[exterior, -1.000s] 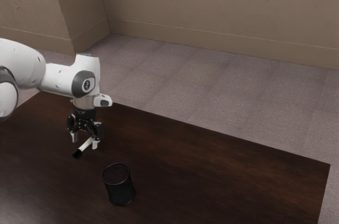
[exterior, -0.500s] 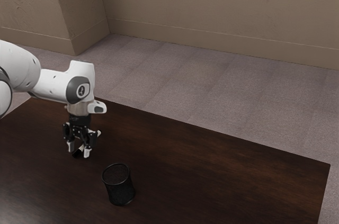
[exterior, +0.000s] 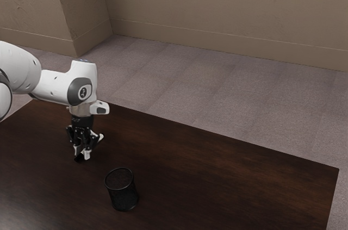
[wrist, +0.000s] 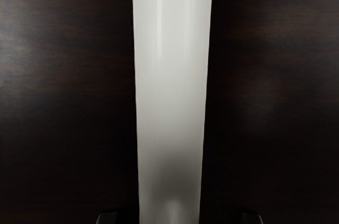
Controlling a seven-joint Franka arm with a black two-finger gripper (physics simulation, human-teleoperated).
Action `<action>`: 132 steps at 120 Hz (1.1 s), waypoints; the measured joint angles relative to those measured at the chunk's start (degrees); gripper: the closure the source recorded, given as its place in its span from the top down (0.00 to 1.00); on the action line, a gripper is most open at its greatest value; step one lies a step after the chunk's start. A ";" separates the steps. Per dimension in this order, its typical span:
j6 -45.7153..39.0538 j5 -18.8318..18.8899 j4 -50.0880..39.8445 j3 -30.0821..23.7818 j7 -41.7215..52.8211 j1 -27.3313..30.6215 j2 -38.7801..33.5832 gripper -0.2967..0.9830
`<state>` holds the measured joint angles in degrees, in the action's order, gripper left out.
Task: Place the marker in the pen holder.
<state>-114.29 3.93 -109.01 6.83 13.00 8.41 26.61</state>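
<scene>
My hand [exterior: 82,153] is pinching the marker [wrist: 172,75] low at the tabletop [exterior: 206,170]; pen holder [exterior: 123,195] stands near the hand, not touching.

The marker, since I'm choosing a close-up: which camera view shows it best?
The wrist view: there the white barrel of the marker looks large and unobstructed. The exterior view shows it small and partly hidden by the gripper, but adds its black end near the tabletop.
</scene>
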 joint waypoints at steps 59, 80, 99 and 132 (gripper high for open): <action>-0.53 4.38 -0.07 -0.15 -3.13 -0.36 -0.24 0.15; -0.68 2.56 0.00 -0.09 -3.45 -0.45 -0.51 0.15; -0.65 1.38 0.02 -0.07 -3.14 -0.86 -1.65 0.15; 1.76 1.84 0.16 -0.25 -2.92 -4.73 -11.07 0.15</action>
<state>-112.54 5.77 -108.86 6.59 10.08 3.68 15.55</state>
